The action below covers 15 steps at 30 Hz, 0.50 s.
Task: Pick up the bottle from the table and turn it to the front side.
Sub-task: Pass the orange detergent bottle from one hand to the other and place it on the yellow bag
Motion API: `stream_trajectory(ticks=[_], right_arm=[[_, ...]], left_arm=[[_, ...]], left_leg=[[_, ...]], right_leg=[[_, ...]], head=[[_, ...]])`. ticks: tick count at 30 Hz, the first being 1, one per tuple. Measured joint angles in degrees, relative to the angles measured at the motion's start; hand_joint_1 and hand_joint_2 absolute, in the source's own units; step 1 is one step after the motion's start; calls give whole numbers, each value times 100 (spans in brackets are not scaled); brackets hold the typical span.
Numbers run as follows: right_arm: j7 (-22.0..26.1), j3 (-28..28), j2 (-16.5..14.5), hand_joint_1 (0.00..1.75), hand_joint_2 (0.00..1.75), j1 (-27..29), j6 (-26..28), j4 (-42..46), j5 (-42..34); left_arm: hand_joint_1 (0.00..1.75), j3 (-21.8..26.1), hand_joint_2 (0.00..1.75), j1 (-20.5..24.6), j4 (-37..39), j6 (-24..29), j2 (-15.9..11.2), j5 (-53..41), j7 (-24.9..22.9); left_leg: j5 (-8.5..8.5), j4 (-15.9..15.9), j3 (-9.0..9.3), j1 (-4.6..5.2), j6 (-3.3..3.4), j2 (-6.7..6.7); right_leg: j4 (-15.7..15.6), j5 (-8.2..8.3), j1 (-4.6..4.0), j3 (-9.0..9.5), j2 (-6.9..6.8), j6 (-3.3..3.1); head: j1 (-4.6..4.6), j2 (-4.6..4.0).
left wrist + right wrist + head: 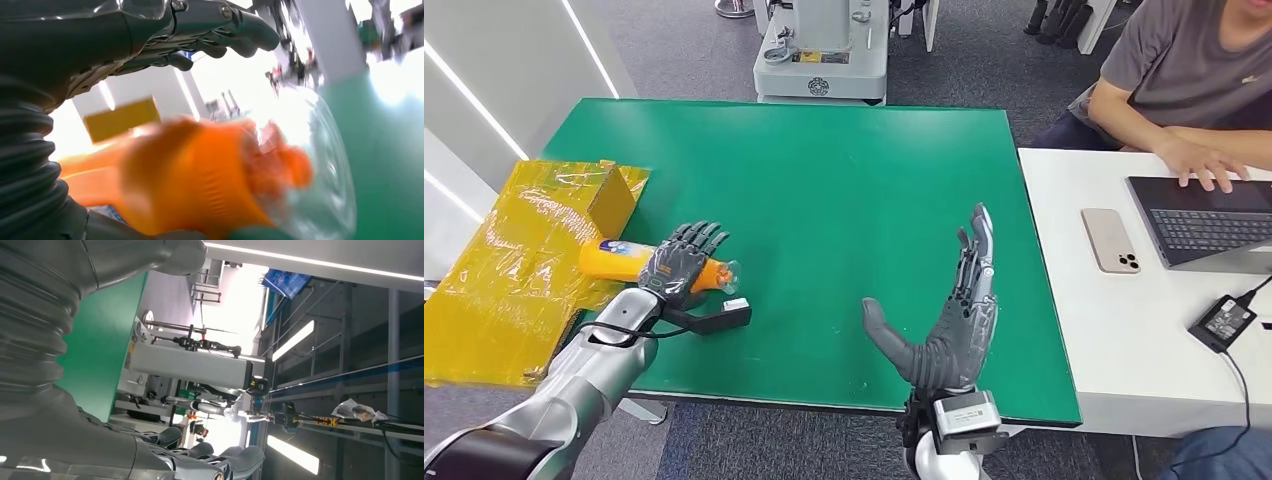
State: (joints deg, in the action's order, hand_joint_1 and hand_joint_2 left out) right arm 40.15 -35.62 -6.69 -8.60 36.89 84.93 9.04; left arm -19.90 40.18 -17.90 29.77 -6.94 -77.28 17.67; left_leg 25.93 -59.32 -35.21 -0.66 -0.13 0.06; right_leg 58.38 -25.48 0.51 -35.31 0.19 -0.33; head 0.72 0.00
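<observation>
- L hand (680,262) fingers (240,35) open over orange bottle (629,260), not grasping it, lying on green counter (844,180) at left edge.
- R hand (949,320) fingers spread, released, upright near front edge.

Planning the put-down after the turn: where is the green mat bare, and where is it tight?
Bare: the far half of the green table mat, and the strip between the left hand and the upright open right hand. Crowded: the mat's left edge, where the left hand is open over the orange bottle beside the yellow film-wrapped box.
</observation>
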Motion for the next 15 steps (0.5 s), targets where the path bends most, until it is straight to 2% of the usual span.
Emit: stream_trajectory(ticks=[3, 5, 15], right_arm=[[0, -1, 21, 0, 175, 14, -16, 5, 9], [0, -1, 36, 0, 175, 38, -31, 18, 16], [0, 1, 68, 0, 175, 77, 21, 55, 46]], left_arm=[[0, 137, 175, -1, -13, 497, -84, 133, 248], [0, 225, 175, -6, -45, 648, -175, 205, 427], [0, 400, 175, -111, -213, 674, -590, 211, 729]], left_leg=[[0, 0, 0, 0, 0, 0], [0, 0, 0, 0, 0, 0], [-1, 1, 1, 0, -1, 0]], right_leg=[[0, 0, 0, 0, 1, 0], [0, 0, 0, 0, 0, 0], [0, 0, 0, 0, 0, 0]], head=[[0, 0], [0, 0], [-1, 0]])
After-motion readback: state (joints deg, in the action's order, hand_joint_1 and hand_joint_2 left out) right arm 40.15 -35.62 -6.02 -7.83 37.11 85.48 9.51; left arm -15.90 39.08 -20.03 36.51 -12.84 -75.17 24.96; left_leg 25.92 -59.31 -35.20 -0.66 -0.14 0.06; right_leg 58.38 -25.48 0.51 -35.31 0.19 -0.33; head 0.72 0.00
